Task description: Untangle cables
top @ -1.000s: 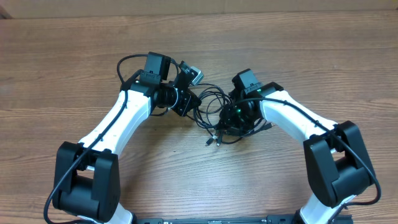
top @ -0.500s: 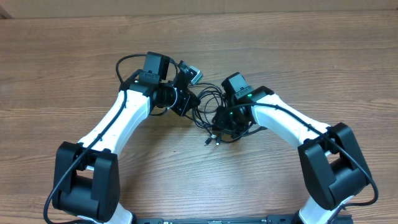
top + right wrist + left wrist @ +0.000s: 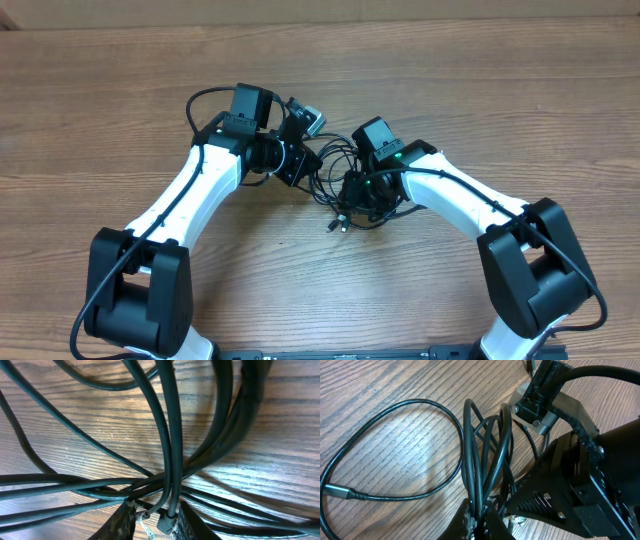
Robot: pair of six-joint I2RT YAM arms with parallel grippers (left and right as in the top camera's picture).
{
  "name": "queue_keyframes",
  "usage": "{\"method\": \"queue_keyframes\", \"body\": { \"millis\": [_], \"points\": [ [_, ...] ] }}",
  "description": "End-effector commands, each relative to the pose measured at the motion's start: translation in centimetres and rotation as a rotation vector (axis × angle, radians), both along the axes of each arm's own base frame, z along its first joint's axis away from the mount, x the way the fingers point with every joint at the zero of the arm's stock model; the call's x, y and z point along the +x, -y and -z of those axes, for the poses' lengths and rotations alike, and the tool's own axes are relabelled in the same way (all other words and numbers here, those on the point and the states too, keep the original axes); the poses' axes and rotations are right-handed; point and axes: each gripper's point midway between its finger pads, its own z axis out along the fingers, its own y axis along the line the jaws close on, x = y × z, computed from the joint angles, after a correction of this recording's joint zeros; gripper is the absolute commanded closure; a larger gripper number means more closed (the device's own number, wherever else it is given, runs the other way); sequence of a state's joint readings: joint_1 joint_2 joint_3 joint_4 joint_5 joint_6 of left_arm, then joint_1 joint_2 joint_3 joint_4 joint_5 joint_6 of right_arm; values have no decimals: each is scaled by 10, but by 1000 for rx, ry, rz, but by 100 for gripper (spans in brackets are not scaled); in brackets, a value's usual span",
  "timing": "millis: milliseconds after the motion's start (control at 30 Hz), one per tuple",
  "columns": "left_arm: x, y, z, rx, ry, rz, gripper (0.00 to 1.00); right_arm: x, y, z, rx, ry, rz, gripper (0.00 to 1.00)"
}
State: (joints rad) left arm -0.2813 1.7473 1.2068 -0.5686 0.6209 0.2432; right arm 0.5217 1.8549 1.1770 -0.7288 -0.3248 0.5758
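The cables (image 3: pixel 340 152) are thin black cords, tangled in a bundle on the wood table between my two arms. My left gripper (image 3: pixel 308 168) sits at the left side of the bundle. In the left wrist view it (image 3: pixel 482 524) is shut on a few upright strands (image 3: pixel 469 435), and one loop (image 3: pixel 395 405) lies flat to the left. My right gripper (image 3: pixel 353 196) is pressed into the right side of the tangle. In the right wrist view its jaws (image 3: pixel 157 522) stand apart, with two cords (image 3: pixel 166 435) and a small plug (image 3: pixel 167 524) between the fingers (image 3: pixel 122 522).
Loose plug ends (image 3: pixel 338 225) trail toward the front of the table. Another plug end (image 3: pixel 337 491) lies at the left of the flat loop. The right arm's black wrist (image 3: pixel 580 485) crowds close beside my left gripper.
My right gripper has shifted left into the tangle and its jaws have narrowed around the cords. The left arm has stayed put, still gripping its strands.
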Motion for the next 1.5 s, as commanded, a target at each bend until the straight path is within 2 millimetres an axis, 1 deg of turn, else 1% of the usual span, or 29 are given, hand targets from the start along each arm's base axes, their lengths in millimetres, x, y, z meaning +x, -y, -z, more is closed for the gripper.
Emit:
{"method": "queue_keyframes", "body": {
  "millis": [0, 100, 267, 300, 333, 367, 433, 467, 533, 633, 700, 867, 967, 1067, 1200, 1333, 1467],
  "points": [
    [4, 4, -17, -27, 48, 25, 94, -3, 7, 5, -47, -8, 3, 73],
    [4, 4, -17, -27, 48, 25, 94, -7, 10, 11, -73, -5, 0, 73],
    [4, 5, -17, -27, 48, 26, 94, -6, 5, 15, -54, 18, -10, 75],
    [4, 5, -17, -27, 48, 25, 94, -6, 4, 15, -50, 19, -11, 88],
    [4, 5, -17, -27, 48, 25, 94, -7, 3, 14, -43, 14, -13, 96],
    [4, 5, -17, -27, 48, 25, 94, -10, 1, 13, -31, -1, -17, 96],
    [4, 4, -17, -27, 48, 25, 94, -12, -6, 7, 27, -23, -30, 96],
    [4, 4, -17, -27, 48, 25, 94, -12, -14, -3, 99, -31, -78, 96],
    [4, 5, -17, -27, 48, 25, 95, -10, -20, -17, 177, -29, -125, 96],
    [4, 5, -17, -27, 48, 25, 94, 1, -20, -36, 265, -27, -116, 96],
    [4, 5, -17, -27, 48, 25, 94, 11, -17, -43, 305, -15, -97, 96],
    [4, 5, -17, -27, 48, 26, 94, 38, -5, -51, 351, 53, -48, 96],
    [4, 5, -17, -27, 48, 25, 95, 53, -3, -55, 366, 113, -39, 96],
    [4, 5, -17, -27, 48, 25, 95, 67, 0, -54, 328, 159, 8, 96],
    [4, 5, -17, -27, 48, 25, 94, 80, 15, -42, 209, 191, 106, 96],
    [4, 5, -17, -27, 48, 25, 94, 86, 27, -34, 140, 220, 136, 96],
    [4, 5, -17, -28, 49, 26, 94, 87, 30, -26, 118, 213, 206, 96]
  ]
}}
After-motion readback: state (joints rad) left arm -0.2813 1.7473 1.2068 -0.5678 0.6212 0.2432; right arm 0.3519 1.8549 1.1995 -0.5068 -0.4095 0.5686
